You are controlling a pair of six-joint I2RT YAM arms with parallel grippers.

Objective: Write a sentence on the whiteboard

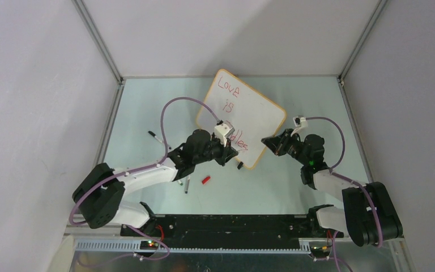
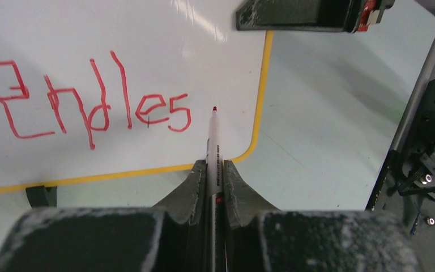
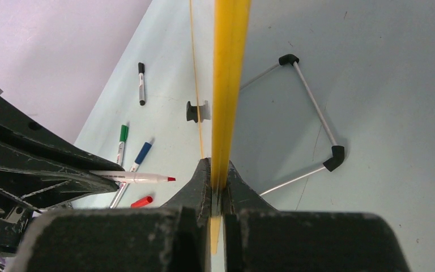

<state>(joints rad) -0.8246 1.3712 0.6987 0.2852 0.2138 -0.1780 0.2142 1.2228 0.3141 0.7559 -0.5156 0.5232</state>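
The whiteboard (image 1: 255, 110) stands tilted at the middle back of the table, its yellow-tan frame edge (image 3: 229, 68) running up the right wrist view. The sentence is in red: "Love" (image 1: 228, 85), "is" (image 1: 227, 105) and "Endles" (image 2: 90, 105) on three lines. My left gripper (image 2: 214, 170) is shut on a white red-tipped marker (image 2: 212, 141). The marker's tip sits just right of the last "s"; I cannot tell whether it touches the board. My right gripper (image 3: 219, 170) is shut on the board's right edge, also seen from above (image 1: 269, 140).
Loose on the table left of the board lie a black marker (image 3: 141, 83), a green one (image 3: 121, 141), a blue one (image 3: 140, 154) and a red cap (image 1: 206, 179). A wire stand (image 3: 317, 113) lies behind the board. A black clip foot (image 2: 41, 195) holds the board's lower edge.
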